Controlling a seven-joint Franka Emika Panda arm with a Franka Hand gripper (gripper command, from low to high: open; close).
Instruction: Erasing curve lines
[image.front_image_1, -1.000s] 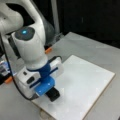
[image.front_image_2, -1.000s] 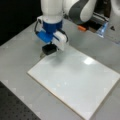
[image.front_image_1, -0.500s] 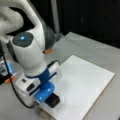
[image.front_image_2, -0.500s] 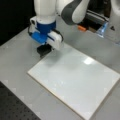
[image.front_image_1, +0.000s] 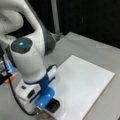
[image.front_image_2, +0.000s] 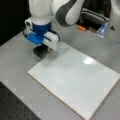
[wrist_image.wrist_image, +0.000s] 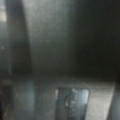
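I see a grey table (image.front_image_2: 15, 62) under a white board (image.front_image_2: 75, 82), dark backdrop. Gripper (image.front_image_2: 41, 50) clamps a black eraser (image.front_image_1: 53, 106) at the board's edge. No curve lines discernible. Orange object (image.front_image_2: 81, 28) shows behind; wrist view murky.

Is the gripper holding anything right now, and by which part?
A black block eraser sits under the gripper at the white rectangular board's edge in both front views, apparently gripped at its top; the fingers are hidden.

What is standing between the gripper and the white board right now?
Only the black eraser beneath the gripper, low at the white board edge; nothing else visible intervenes. No curve lines can be made out on the board in either front view.
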